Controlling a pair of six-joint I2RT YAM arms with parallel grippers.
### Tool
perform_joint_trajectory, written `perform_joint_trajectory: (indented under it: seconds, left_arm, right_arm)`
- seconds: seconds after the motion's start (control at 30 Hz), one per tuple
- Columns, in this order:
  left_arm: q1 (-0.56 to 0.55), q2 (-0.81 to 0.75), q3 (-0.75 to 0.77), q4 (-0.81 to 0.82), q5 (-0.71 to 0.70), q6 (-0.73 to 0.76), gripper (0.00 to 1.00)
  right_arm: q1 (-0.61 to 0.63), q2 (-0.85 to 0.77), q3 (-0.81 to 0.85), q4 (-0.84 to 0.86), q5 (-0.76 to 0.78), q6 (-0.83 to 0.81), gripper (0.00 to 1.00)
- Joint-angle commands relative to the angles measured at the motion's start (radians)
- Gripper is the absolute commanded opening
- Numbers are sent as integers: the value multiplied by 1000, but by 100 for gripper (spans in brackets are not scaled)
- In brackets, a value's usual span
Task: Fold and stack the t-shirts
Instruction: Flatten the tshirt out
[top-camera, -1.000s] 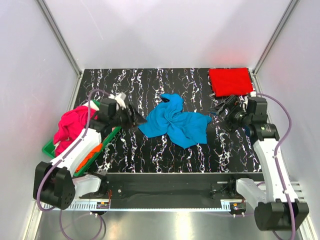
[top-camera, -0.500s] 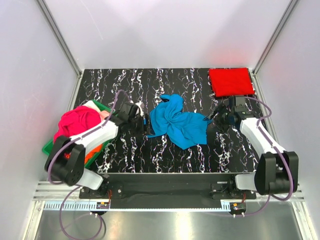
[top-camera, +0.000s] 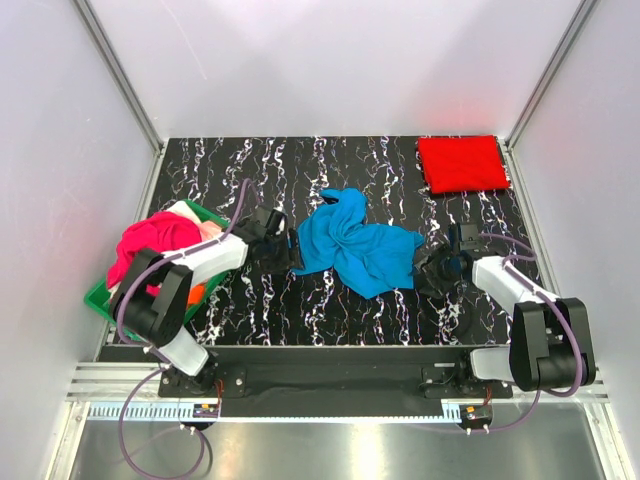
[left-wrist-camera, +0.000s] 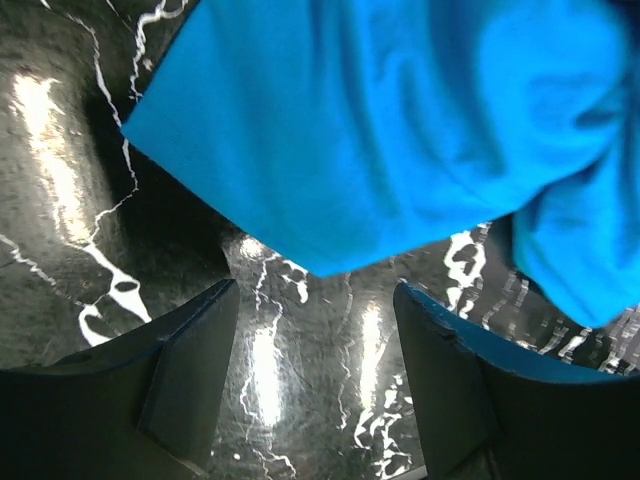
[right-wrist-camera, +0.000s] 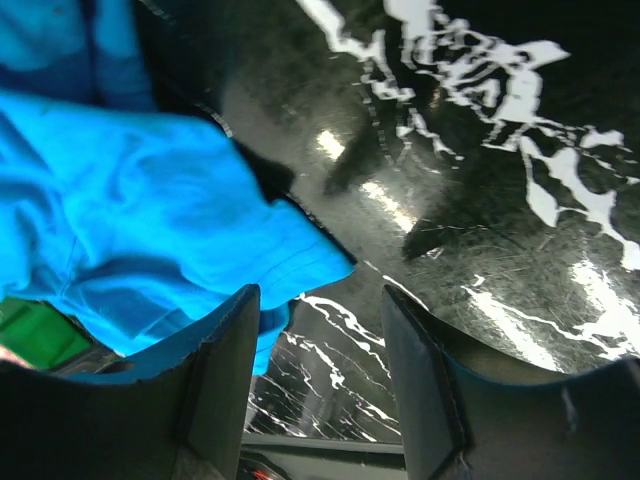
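Note:
A crumpled bright blue t-shirt (top-camera: 358, 246) lies mid-table. My left gripper (top-camera: 288, 256) is open, low at the shirt's left edge; in the left wrist view the blue cloth (left-wrist-camera: 380, 130) lies just ahead of my gripper (left-wrist-camera: 315, 375), nothing between the jaws. My right gripper (top-camera: 425, 265) is open at the shirt's right edge; in the right wrist view a blue hem corner (right-wrist-camera: 290, 250) lies just before my gripper (right-wrist-camera: 320, 380). A folded red t-shirt (top-camera: 461, 163) lies at the back right. Magenta-pink t-shirt (top-camera: 150, 248) and orange cloth (top-camera: 196, 293) sit in the basket.
A green plastic basket (top-camera: 97, 297) stands at the table's left edge beside my left arm. The black marbled table (top-camera: 330, 310) is walled by white panels at the back and sides.
Both arms have dropped low: the left gripper came down at the blue shirt's left edge, the right gripper moved forward and left to its right edge. The shirts have not moved.

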Motion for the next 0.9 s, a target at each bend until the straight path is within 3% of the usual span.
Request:
perform_joint_trajectory:
  seconds: [0.0, 0.53, 0.63, 0.73, 0.77, 0.8, 0.83, 0.87]
  left_arm:
    - [-11, 27, 30, 87, -13, -7, 68]
    - [-17, 124, 72, 120, -5, -7, 62]
    - [-20, 123, 80, 120, 1, -4, 53]
    - [-20, 129, 91, 121, 16, -7, 35]
    - [-22, 129, 95, 121, 30, -9, 29]
    - [-22, 126, 103, 121, 33, -9, 15]
    - [-22, 124, 108, 121, 38, -6, 7]
    - [-22, 118, 123, 117, 42, -4, 1]
  right_arm:
    - [8, -19, -3, 46, 61, 75, 58]
    - [53, 53, -38, 87, 56, 121, 52]
    - [60, 76, -36, 87, 62, 124, 52]
    - [61, 97, -32, 95, 59, 130, 49]
    - [61, 105, -27, 105, 56, 133, 44]
    - [61, 105, -24, 109, 50, 132, 35]
    - [61, 105, -21, 112, 52, 124, 22]
    - [61, 96, -3, 109, 52, 110, 0]
